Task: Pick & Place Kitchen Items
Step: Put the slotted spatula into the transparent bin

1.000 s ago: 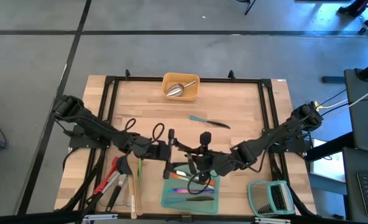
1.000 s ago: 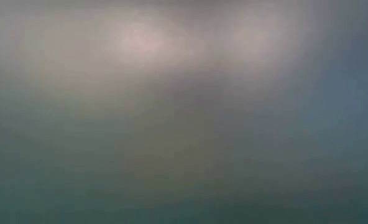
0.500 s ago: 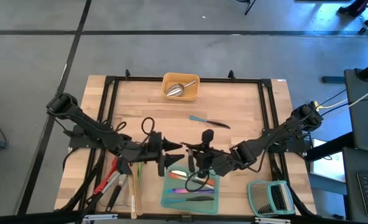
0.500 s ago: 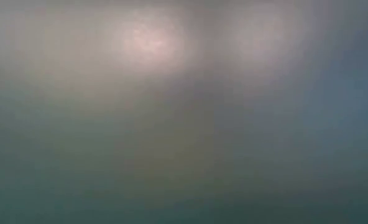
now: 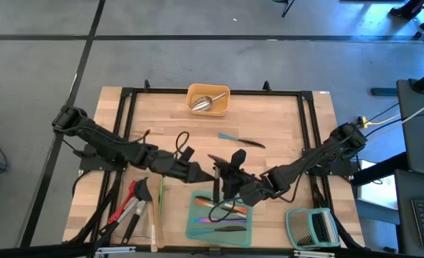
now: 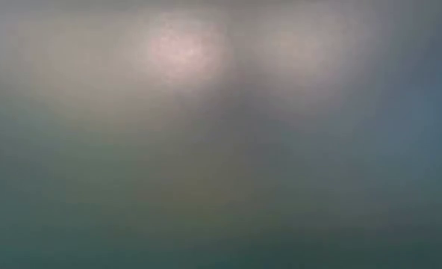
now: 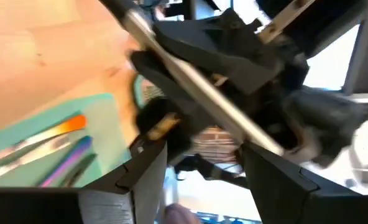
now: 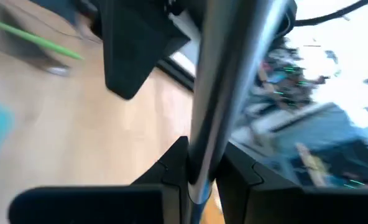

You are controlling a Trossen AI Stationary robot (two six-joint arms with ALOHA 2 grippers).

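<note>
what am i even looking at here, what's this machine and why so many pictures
It is a robot with two dark arms working at a wooden table, filmed by four cameras at one moment. The high view looks straight down; the low view shows only blur; the other two cameras sit on the arms' wrists.

The right gripper is shut on a utensil with a steel handle and a black head, above the teal tray of colourful cutlery. The left gripper is close beside it with fingers apart, holding nothing.

Also on the table: a yellow tray with a steel scoop, a blue-handled knife, a bunch of utensils and a green-framed rack.
</note>
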